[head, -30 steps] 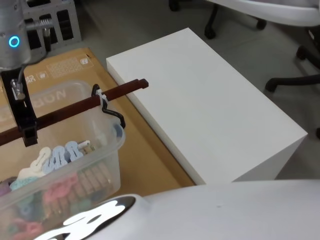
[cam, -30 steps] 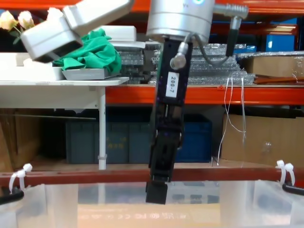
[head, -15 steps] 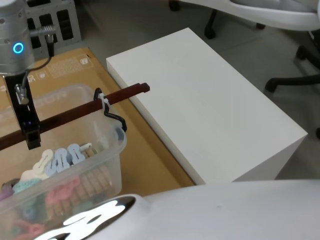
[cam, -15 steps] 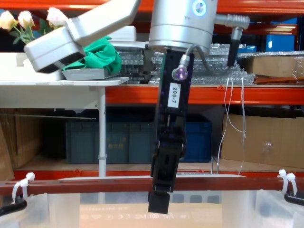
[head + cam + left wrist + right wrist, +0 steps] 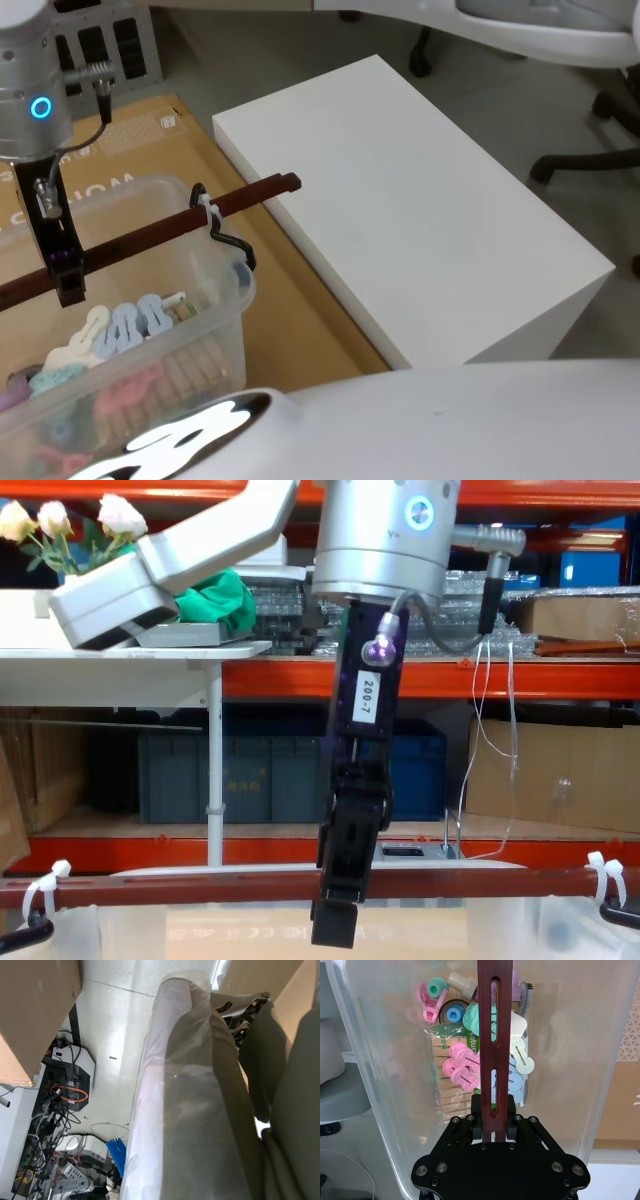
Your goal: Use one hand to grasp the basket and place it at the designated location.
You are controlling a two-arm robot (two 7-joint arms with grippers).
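End effector point(image 5: 335, 922) clamped on handle bar point(image 5: 180, 888) above basket point(image 5: 500, 935) rim.

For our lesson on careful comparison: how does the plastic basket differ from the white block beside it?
The basket is translucent, its coloured pegs showing through; the white block is opaque. The basket is open-topped with a red-brown handle bar; the block has a flat closed top. The right gripper has its fingers shut on the basket's bar; no gripper touches the block. Both are pale and boxy.
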